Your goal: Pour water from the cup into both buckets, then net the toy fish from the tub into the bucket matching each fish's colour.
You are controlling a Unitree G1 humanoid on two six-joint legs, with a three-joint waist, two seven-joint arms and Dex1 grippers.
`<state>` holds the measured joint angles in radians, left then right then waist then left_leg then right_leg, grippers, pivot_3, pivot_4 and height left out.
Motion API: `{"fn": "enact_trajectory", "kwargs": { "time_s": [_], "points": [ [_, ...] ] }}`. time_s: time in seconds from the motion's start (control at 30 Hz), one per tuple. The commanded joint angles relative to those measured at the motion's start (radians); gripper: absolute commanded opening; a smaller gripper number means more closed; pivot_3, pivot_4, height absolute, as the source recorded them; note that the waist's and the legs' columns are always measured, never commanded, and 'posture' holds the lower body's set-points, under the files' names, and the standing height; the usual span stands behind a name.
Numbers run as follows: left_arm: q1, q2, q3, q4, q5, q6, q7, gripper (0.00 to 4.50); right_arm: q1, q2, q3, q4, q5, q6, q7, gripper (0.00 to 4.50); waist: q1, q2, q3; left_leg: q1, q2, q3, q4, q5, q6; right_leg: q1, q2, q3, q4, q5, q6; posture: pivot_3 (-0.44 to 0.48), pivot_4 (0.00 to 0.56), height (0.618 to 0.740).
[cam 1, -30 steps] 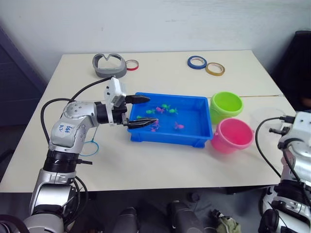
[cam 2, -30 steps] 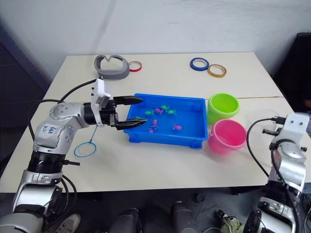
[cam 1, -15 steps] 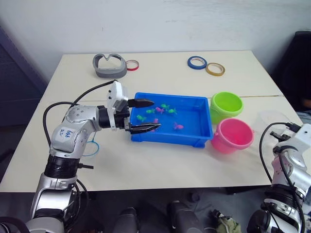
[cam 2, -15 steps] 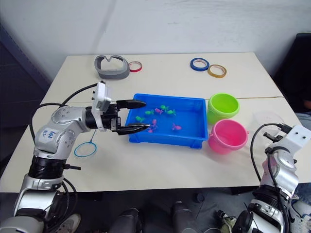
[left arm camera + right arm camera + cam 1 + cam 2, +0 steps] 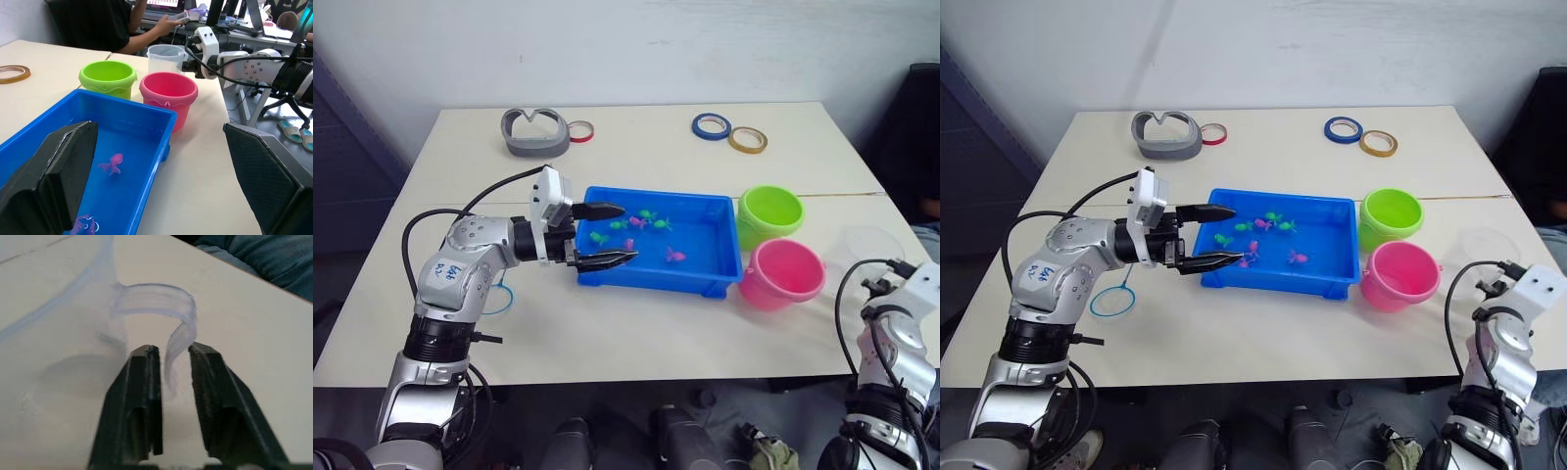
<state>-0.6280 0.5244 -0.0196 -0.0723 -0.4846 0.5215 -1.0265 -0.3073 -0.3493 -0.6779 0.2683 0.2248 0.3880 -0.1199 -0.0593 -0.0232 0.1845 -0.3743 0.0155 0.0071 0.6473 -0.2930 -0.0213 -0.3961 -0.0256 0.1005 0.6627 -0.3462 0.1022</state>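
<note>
The blue tub (image 5: 705, 257) is set near the middle of the desk (image 5: 636, 323), with small green and pink toy fish (image 5: 674, 256) scattered inside; their exact number is hard to make out, and some are partly covered by the left end effector (image 5: 607, 235). That end effector is held open over the tub's left end, its two black fingers spread wide apart with nothing between them. In the left wrist view the near part of the tub is cut off by the fingers (image 5: 54, 176), and a pink fish is seen between them on the tub floor.

The green bucket (image 5: 770, 215) and the pink bucket (image 5: 781, 273) are stood just beside the tub's right end, close to each other. Whether water is held in either cannot be told.

The clear cup (image 5: 867, 247) is placed at the desk's right edge, faint against the desk top and hard to outline. In the right wrist view its curved handle (image 5: 168, 323) is seen between the fingers of the right end effector (image 5: 171, 355), which are narrowly parted around it; firm contact cannot be confirmed.

The net (image 5: 1112, 301) lies on the desk behind the left arm, its hoop partly hidden and its handle not made out.

At the far edge lie a grey holder (image 5: 534, 130) and three tape rings (image 5: 711, 125).
</note>
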Motion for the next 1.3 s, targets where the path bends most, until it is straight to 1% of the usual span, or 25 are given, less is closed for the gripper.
{"fn": "enact_trajectory", "kwargs": {
  "time_s": [0.03, 0.13, 0.27, 0.4, 0.53, 0.63, 0.7, 0.77, 0.83, 0.9, 1.03, 1.13, 1.3],
  "points": [
    [-0.001, 0.003, 0.008, -0.04, -0.017, -0.007, 0.0, 4.5, 0.059, -0.03, -0.003, -0.116, 0.014, 0.018, 0.01, 3.0, 0.001, 0.0, 0.0, 0.0, 0.0, 0.0, 0.0, 0.0, 0.0, 0.0, 0.0, 0.0, 0.0, 0.0, 0.0, 0.0, 0.15, 0.74],
    [0.001, 0.004, 0.008, -0.04, -0.017, -0.005, 0.0, 4.5, 0.108, -0.032, -0.003, -0.17, 0.021, 0.045, 0.018, 4.46, 0.002, 0.0, 0.0, 0.0, 0.0, 0.0, 0.0, 0.0, 0.0, 0.0, 0.0, 0.0, -0.001, 0.0, 0.0, 0.0, 0.15, 0.74],
    [0.001, 0.005, 0.007, -0.038, -0.016, -0.005, -0.001, 4.5, 0.166, -0.032, -0.009, -0.235, 0.031, 0.076, 0.035, 4.46, 0.0, 0.0, 0.0, 0.0, 0.0, 0.0, 0.0, 0.0, 0.0, 0.0, 0.0, 0.0, -0.001, 0.0, 0.0, 0.0, 0.15, 0.74],
    [0.008, 0.008, 0.013, -0.035, -0.012, -0.002, 0.009, 4.5, 0.253, -0.047, -0.001, -0.338, 0.068, 0.134, 0.111, 4.46, 0.003, 0.0, 0.0, 0.0, 0.0, 0.0, -0.001, 0.0, 0.0, 0.0, 0.0, 0.0, -0.001, 0.0, 0.0, 0.0, 0.15, 0.74],
    [0.04, 0.018, 0.035, -0.052, -0.018, 0.021, 0.043, 4.5, 0.364, -0.106, -0.001, -0.453, 0.138, 0.198, 0.258, 4.46, 0.003, 0.0, 0.0, 0.0, 0.0, 0.0, -0.001, 0.0, 0.001, 0.001, 0.0, 0.0, -0.002, 0.0, 0.0, 0.0, 0.15, 0.74],
    [0.083, 0.027, 0.068, -0.085, -0.041, 0.054, 0.072, 4.5, 0.439, -0.197, 0.014, -0.552, 0.23, 0.243, 0.437, 4.46, 0.0, 0.0, 0.0, 0.0, 0.0, 0.001, -0.001, -0.001, 0.001, 0.001, 0.0, 0.001, -0.003, 0.0, 0.0, 0.0, 0.15, 0.74],
    [0.106, 0.028, 0.094, -0.102, -0.047, 0.065, 0.101, 4.5, 0.461, -0.251, 0.015, -0.596, 0.278, 0.262, 0.522, 4.46, -0.001, 0.0, 0.0, 0.0, 0.001, 0.001, -0.001, -0.001, 0.001, 0.002, 0.001, 0.001, -0.004, 0.0, 0.0, 0.0, 0.15, 0.74],
    [0.128, 0.028, 0.118, -0.116, -0.045, 0.064, 0.133, 4.5, 0.459, -0.297, 0.011, -0.631, 0.335, 0.294, 0.589, 4.46, 0.001, -0.001, 0.001, 0.0, 0.001, 0.0, 0.0, -0.001, 0.001, 0.002, 0.001, 0.001, -0.004, 0.0, 0.0, 0.0, 0.15, 0.74],
    [0.185, 0.025, 0.158, -0.172, -0.034, 0.067, 0.202, 4.5, 0.442, -0.379, 0.039, -0.715, 0.439, 0.343, 0.713, 4.46, 0.001, -0.001, 0.001, 0.0, 0.0, 0.0, 0.0, -0.001, 0.001, 0.004, 0.0, 0.001, -0.005, 0.0, 0.0, 0.0, 0.15, 0.74],
    [0.22, 0.026, 0.18, -0.207, -0.037, 0.076, 0.239, 4.5, 0.427, -0.419, 0.067, -0.753, 0.486, 0.362, 0.771, 4.46, 0.001, -0.002, 0.001, 0.001, 0.0, 0.001, 0.0, -0.001, 0.002, 0.004, 0.0, 0.002, -0.006, 0.0, 0.0, 0.0, 0.15, 0.74],
    [0.288, 0.026, 0.231, -0.266, -0.029, 0.077, 0.327, 4.5, 0.391, -0.459, 0.163, -0.824, 0.561, 0.364, 0.875, 4.46, 0.009, -0.006, 0.002, 0.0, 0.001, -0.003, 0.0, -0.001, 0.002, 0.004, 0.0, -0.001, -0.006, 0.0, 0.0, 0.0, 0.15, 0.74],
    [0.336, 0.025, 0.266, -0.317, -0.037, 0.095, 0.389, 4.5, 0.332, -0.474, 0.229, -0.827, 0.592, 0.356, 0.924, 4.46, 0.018, -0.006, 0.002, -0.001, 0.0, -0.003, 0.001, -0.002, 0.003, 0.004, -0.002, -0.001, -0.008, 0.0, 0.0, 0.0, 0.15, 0.74],
    [0.397, 0.021, 0.311, -0.339, -0.002, 0.085, 0.486, 4.5, 0.266, -0.468, 0.346, -0.812, 0.552, 0.297, 0.988, 4.46, 0.031, -0.006, 0.003, -0.002, 0.0, -0.003, 0.001, -0.002, 0.004, 0.004, -0.003, -0.002, -0.009, 0.001, 0.001, 0.0, 0.15, 0.74]
  ]
}}
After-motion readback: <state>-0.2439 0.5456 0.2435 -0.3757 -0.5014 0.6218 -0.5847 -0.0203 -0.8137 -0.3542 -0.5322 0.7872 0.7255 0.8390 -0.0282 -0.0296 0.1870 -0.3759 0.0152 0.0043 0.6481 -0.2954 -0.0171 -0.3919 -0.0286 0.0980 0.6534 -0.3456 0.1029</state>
